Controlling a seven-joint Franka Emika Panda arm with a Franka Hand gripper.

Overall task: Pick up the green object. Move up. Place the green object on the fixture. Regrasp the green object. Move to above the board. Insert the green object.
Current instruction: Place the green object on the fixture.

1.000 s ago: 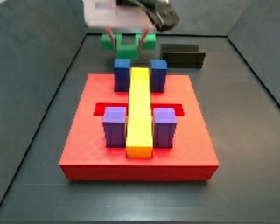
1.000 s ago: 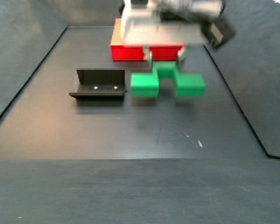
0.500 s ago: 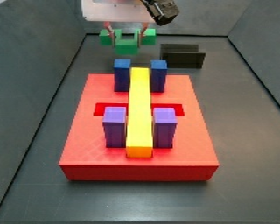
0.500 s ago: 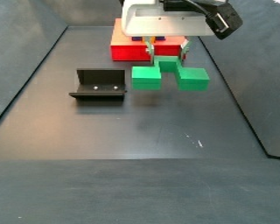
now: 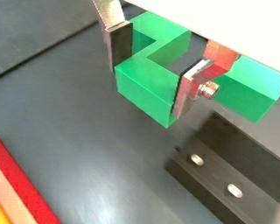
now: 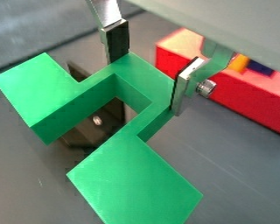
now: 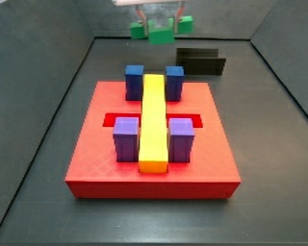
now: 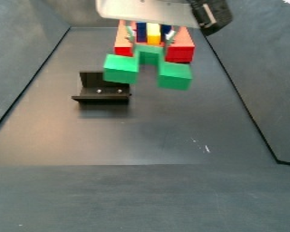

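Observation:
The green object (image 8: pixel 120 68), a stepped bright green block, hangs in the air with my gripper (image 8: pixel 150 38) shut on its raised centre. In both wrist views the silver fingers (image 5: pixel 122 44) (image 6: pixel 187 83) press the centre part from two sides, and the green object (image 5: pixel 160 74) (image 6: pixel 108 140) spreads out below them. The black L-shaped fixture (image 8: pixel 101 89) (image 7: pixel 202 61) stands on the floor, beside and below the block. The red board (image 7: pixel 105 144) with its yellow bar (image 7: pixel 154 120) lies apart from the gripper (image 7: pixel 161 19).
Blue blocks (image 7: pixel 135 79) and purple blocks (image 7: pixel 124 137) stand upright on the board beside the yellow bar. Dark walls (image 7: pixel 41 115) rise along the sides of the grey floor. The board's red corner (image 6: pixel 224 83) lies close behind the fingers.
The gripper has risen with the green object, which was already in the air a second ago and now hangs higher. It has also drifted slightly toward the fixture's side.

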